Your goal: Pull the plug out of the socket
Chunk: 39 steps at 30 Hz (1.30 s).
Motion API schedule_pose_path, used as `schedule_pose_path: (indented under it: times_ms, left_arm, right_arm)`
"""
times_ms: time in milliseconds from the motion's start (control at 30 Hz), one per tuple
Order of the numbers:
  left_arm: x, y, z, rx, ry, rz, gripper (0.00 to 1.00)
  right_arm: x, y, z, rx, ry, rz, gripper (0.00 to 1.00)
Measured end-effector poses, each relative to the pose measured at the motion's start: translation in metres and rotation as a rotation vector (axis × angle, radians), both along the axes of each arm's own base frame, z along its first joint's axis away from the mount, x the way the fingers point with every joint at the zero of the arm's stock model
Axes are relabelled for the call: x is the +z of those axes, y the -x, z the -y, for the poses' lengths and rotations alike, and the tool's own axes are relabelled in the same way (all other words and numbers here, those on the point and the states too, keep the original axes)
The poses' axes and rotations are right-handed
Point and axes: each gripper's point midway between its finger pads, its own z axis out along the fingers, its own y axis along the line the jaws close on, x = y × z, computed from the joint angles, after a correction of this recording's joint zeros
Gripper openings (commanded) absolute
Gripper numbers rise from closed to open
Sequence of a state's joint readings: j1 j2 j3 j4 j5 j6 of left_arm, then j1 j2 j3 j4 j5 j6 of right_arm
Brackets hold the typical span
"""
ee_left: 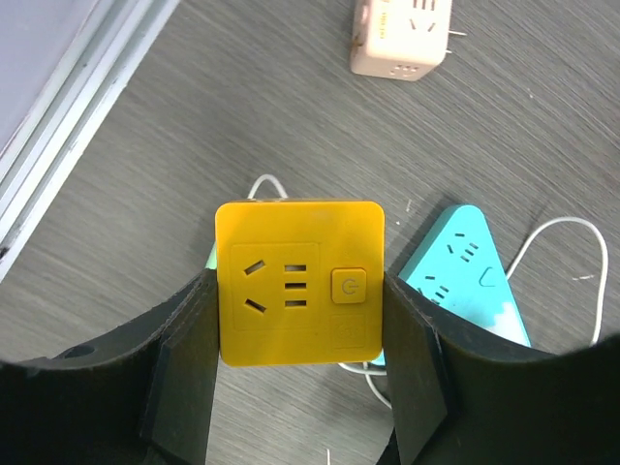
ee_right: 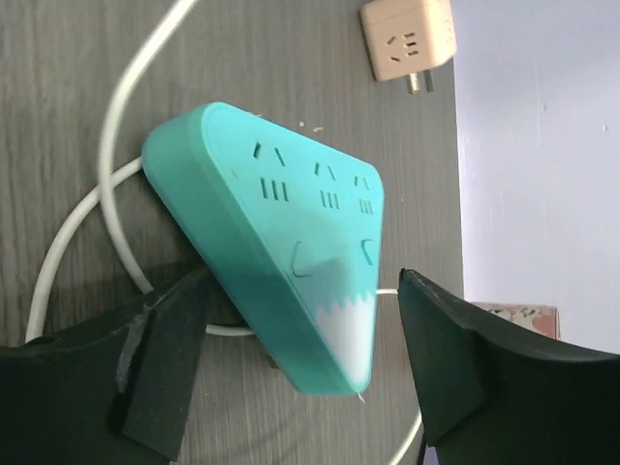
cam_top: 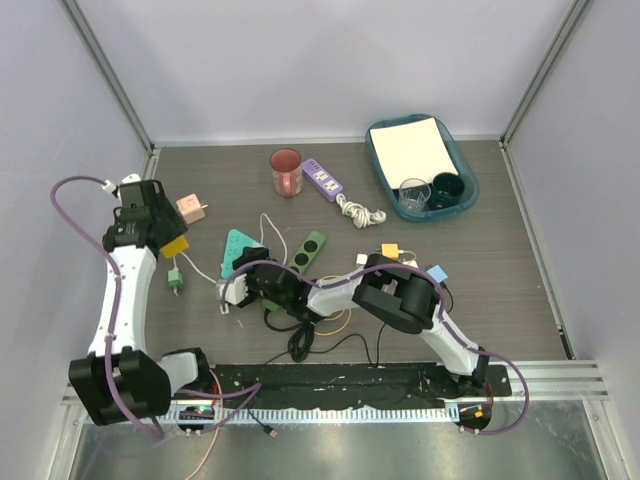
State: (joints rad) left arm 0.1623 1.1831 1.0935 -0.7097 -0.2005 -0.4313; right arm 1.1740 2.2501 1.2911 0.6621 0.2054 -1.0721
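My left pincer pinches the yellow cube; my right pincer stands spread by the teal strip.

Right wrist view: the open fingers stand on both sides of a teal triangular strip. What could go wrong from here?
The right gripper straddles the teal strip; closing here would probably grab that strip.
A white cord loops close by those fingers and may snag.
The left gripper is clamped on a yellow cube, so it is not free to steady that strip.
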Motion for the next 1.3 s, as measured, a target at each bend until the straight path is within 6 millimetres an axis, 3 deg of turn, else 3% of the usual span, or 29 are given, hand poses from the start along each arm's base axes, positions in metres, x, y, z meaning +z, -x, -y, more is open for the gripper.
schedule_pose_path:
  times_ms: [167, 367, 467, 500, 600, 833, 933, 1100, 1200, 1300]
  left_arm:
    - [-0.006, 0.02, -0.01, 0.11, -0.006, 0.036, 0.0]
    - [-0.046, 0.038, -0.007, 0.183, 0.06, -0.032, 0.01]
    - [-0.064, 0.046, -0.002, 0.207, 0.102, -0.064, 0.16]
    - [-0.07, 0.049, 0.0, 0.22, 0.114, -0.074, 0.28]
    - [-0.085, 0.058, 0.003, 0.243, 0.134, -0.107, 0.48]
    - [-0.087, 0.062, -0.005, 0.289, 0.106, -0.112, 0.84]
    - [-0.08, 0.063, -0.006, 0.269, 0.091, -0.122, 0.98]
    - [-0.041, 0.048, -0.003, 0.196, 0.085, -0.045, 1.0]
    - [-0.017, 0.04, 0.018, 0.082, 0.152, 0.046, 1.0]
    - [0.003, 0.033, 0.054, -0.089, 0.247, 0.13, 1.0]
  right_arm:
    - [0.032, -0.002, 0.003, -0.07, -0.13, -0.073, 0.91]
    - [0.073, -0.001, 0.019, -0.16, -0.295, -0.155, 0.94]
    - [0.082, 0.001, 0.034, -0.215, -0.353, -0.201, 0.95]
    - [0.085, 0.001, 0.039, -0.24, -0.378, -0.22, 0.96]
    - [0.095, 0.001, 0.057, -0.322, -0.453, -0.28, 0.96]
    - [0.137, 0.007, 0.106, -0.55, -0.682, -0.465, 0.96]
    - [0.156, 0.016, 0.128, -0.641, -0.783, -0.573, 0.96]
    - [0.163, 0.028, 0.164, -0.819, -0.889, -0.701, 0.98]
    - [0.164, 0.035, 0.192, -0.923, -0.911, -0.726, 0.99]
    - [0.179, 0.044, 0.22, -0.976, -0.954, -0.735, 1.0]
